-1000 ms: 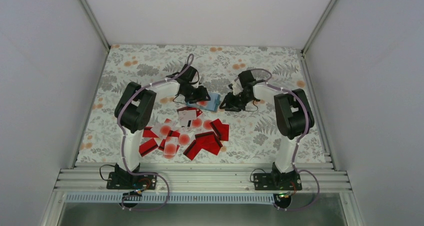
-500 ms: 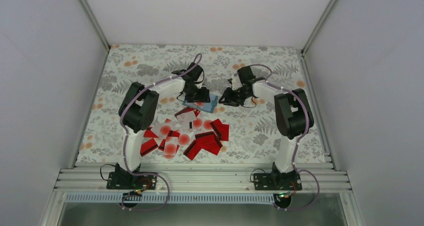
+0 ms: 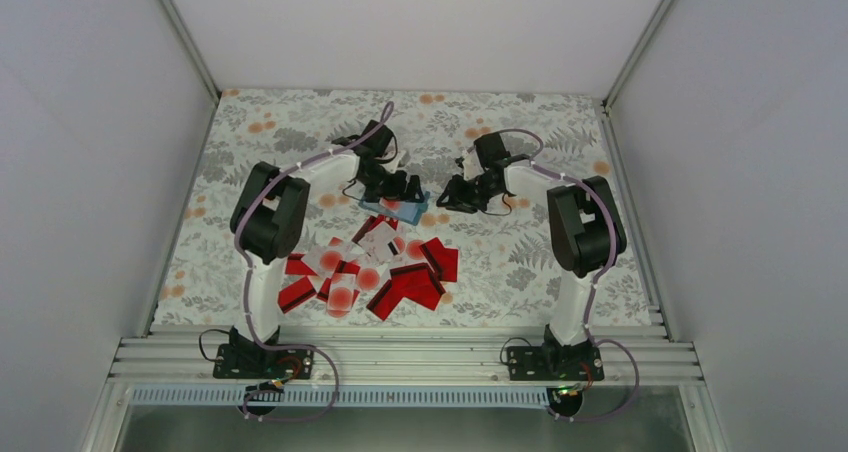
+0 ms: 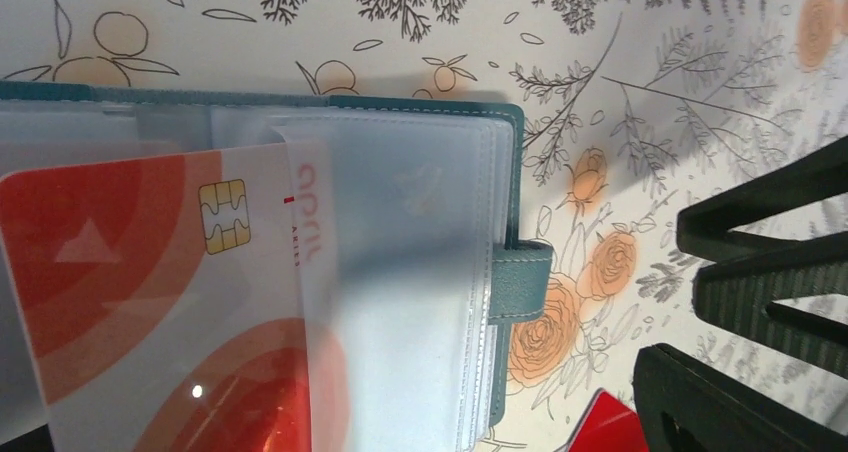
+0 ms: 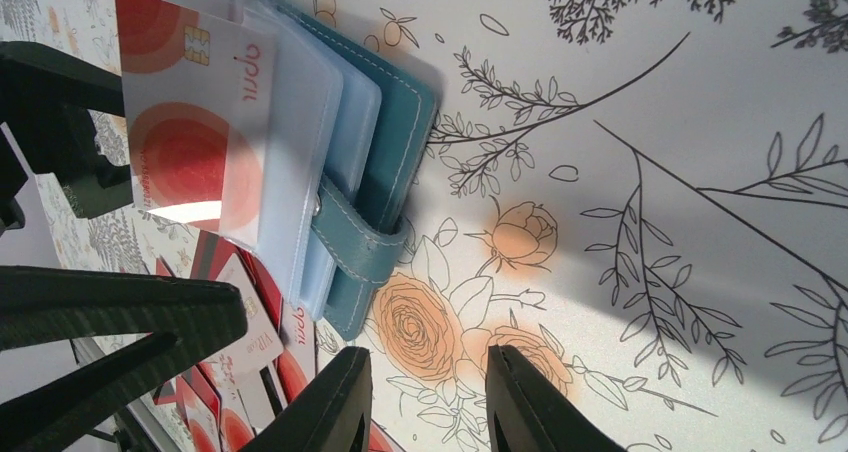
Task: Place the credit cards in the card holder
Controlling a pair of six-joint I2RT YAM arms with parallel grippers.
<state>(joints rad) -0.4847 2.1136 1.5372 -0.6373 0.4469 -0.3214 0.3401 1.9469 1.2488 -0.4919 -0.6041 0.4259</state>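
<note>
Clearly, the white card (image 4: 150, 272) with the red spot lies only partway in a clear sleeve (image 4: 420, 272) of the open card holder (image 3: 403, 210), just beyond the loose credit cards (image 3: 385, 277). The left gripper (image 3: 398, 186) stands wide, off the card; the right gripper (image 5: 425, 367), narrowly parted and empty, hovers by the clasp tab (image 5: 350, 242). Finishing well likely means pushing the card's free edge straight in while pinning the holder.

Leathery card holder (image 5: 405, 112), glossy credit card (image 4: 150, 272)
</note>
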